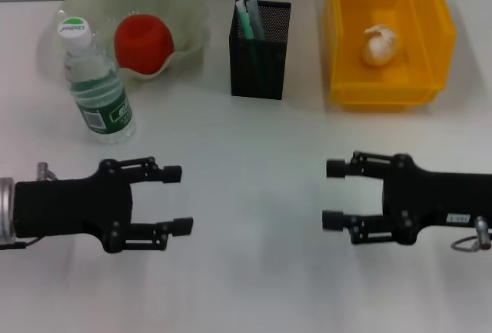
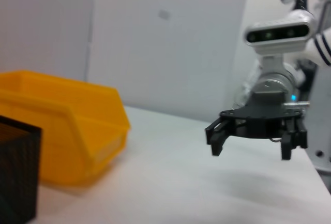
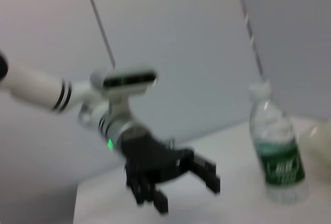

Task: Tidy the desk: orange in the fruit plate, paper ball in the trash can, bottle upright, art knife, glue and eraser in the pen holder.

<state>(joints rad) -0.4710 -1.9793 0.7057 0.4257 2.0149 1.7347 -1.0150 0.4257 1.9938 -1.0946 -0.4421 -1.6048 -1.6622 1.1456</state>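
The orange [image 1: 143, 41] lies in the pale green fruit plate [image 1: 184, 4] at the back left. The bottle [image 1: 96, 87] stands upright in front of the plate, white cap up; it also shows in the right wrist view [image 3: 275, 151]. The black mesh pen holder [image 1: 260, 39] stands at the back centre with a few items inside. The paper ball [image 1: 380, 46] rests in the yellow trash can [image 1: 388, 91] at the back right. My left gripper [image 1: 177, 200] is open near the front left, empty. My right gripper [image 1: 334, 194] is open at the front right, empty.
The white desk [image 1: 254, 271] stretches between the two grippers. The left wrist view shows the trash can [image 2: 67, 125], a corner of the pen holder [image 2: 18, 172] and the right gripper [image 2: 251, 141]; the right wrist view shows the left gripper [image 3: 181, 190].
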